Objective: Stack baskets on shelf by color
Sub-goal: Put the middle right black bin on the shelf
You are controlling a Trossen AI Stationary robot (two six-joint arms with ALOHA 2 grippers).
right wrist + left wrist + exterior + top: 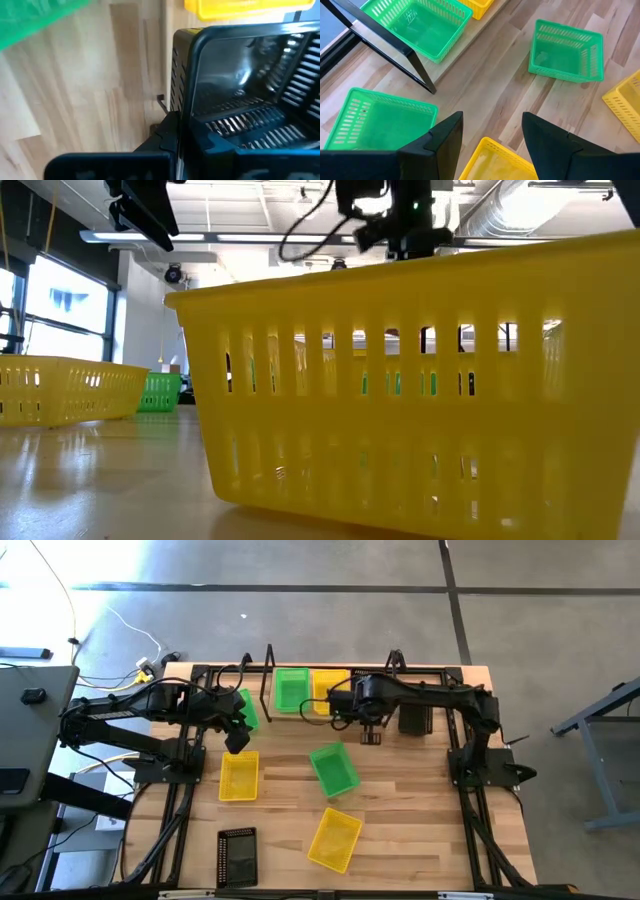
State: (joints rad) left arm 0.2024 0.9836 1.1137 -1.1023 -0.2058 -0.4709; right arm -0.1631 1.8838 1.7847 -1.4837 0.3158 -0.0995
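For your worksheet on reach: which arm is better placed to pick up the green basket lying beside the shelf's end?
Left. Its open pincer hangs right next to that green basket, while the right pincer holds a black basket.

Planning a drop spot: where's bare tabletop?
Bare wood right of the central green mesh basket and lower yellow mesh basket, up to the right arm's base. Crowded around the wooden shelf, where the right gripper holds a black mesh basket.
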